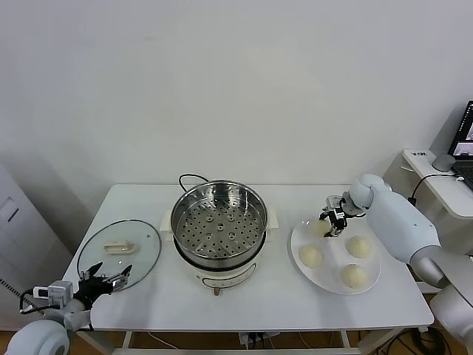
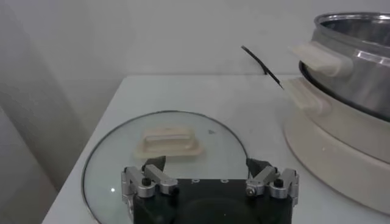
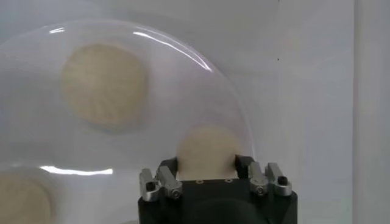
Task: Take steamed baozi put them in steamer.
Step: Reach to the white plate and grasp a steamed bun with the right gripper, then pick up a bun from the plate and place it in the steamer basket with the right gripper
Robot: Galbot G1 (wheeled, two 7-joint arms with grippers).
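**Right gripper closing on the first bun**

Four buns sit on the plate [image 1: 373,279] at the robot's right, none yet in the steamer [image 1: 219,222]. The right gripper [image 1: 332,220] is down over the far-left bun [image 1: 320,228]; in the wrist view that bun [image 3: 207,153] fills the space between the fingers [image 3: 168,165], which stand at its two sides. Whether they already press it, I cannot tell.

The buns look soft, light and matte, so they should dent easily and are unlikely to slip. A hold across the widest part of the body, with just enough squeeze to lift, seems right; pinching hard would likely crush the dough.

The other three buns [image 1: 358,246] lie near but apart from the gripped one, leaving room to lift straight up. The steamer stands open in the middle of the table [image 1: 140,203], tray bare, its raised rim to be cleared on the way over. The glass lid [image 1: 118,253] lies well off to the left, where the left gripper [image 1: 108,279] hovers wide open and empty.
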